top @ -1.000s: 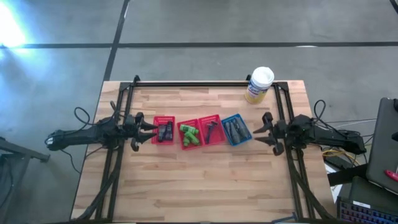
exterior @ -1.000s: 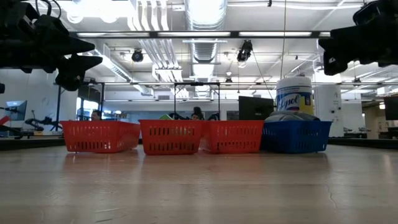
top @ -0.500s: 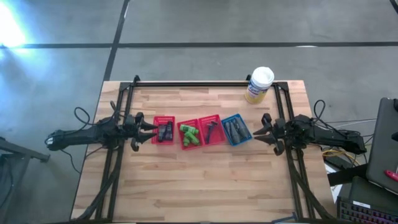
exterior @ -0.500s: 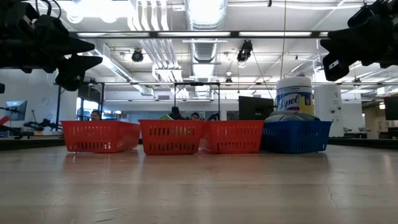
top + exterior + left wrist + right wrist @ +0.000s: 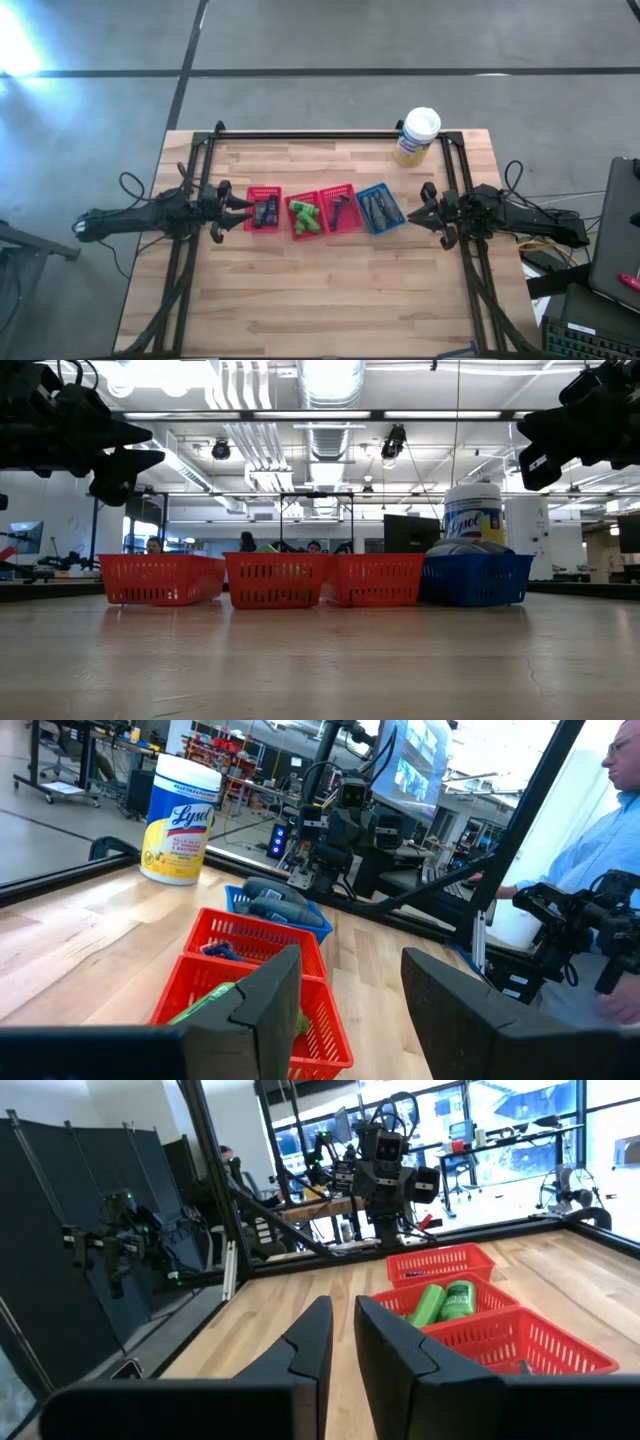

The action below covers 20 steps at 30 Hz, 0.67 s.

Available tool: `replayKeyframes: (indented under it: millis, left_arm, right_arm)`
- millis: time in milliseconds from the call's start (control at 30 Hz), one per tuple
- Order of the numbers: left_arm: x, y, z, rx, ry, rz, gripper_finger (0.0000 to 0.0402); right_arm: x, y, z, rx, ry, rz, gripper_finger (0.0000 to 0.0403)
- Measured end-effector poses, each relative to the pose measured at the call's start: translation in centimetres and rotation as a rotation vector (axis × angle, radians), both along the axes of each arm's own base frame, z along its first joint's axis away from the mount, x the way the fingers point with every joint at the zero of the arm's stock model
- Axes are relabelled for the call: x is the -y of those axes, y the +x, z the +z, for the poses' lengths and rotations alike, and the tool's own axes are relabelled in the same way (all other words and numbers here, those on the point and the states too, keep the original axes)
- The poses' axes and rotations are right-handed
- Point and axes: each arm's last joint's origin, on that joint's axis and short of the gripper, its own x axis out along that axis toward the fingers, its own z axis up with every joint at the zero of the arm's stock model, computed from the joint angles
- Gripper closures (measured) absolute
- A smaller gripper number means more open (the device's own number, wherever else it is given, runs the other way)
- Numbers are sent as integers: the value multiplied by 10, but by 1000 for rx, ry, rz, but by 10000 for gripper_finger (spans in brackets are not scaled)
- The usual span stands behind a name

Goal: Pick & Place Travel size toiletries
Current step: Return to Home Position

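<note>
The toiletries lie sorted in a row of four mesh baskets mid-table. Dark grey pieces (image 5: 263,210) fill the left red basket, green pieces (image 5: 305,218) the second, a dark razor (image 5: 341,208) the third, and grey tubes (image 5: 379,208) the blue basket (image 5: 391,222). My left gripper (image 5: 243,206) hovers open just left of the row, above basket height (image 5: 148,446). My right gripper (image 5: 418,211) hovers right of the blue basket, its fingers a narrow gap apart (image 5: 345,1345). In the left wrist view the fingers (image 5: 265,1000) stand wide apart, empty.
A yellow canister with a white lid (image 5: 417,136) stands near the table's far right corner. Dark frame rails (image 5: 190,250) run along the left, right and far sides. Bare wood (image 5: 320,300) lies between the baskets and the near edge. People show in the room behind.
My right gripper has narrowed the gap between its fingers and has tipped slightly. The baskets and their contents have stayed where they were.
</note>
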Motion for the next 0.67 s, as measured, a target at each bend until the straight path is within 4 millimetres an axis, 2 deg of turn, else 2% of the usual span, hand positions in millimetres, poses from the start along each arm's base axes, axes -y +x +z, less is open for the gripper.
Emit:
replayKeyframes:
  millis: [667]
  left_arm:
    - [0, 0, 0, 0, 0, 0, 222]
  right_arm:
    - [0, 0, 0, 0, -1, -2, 302]
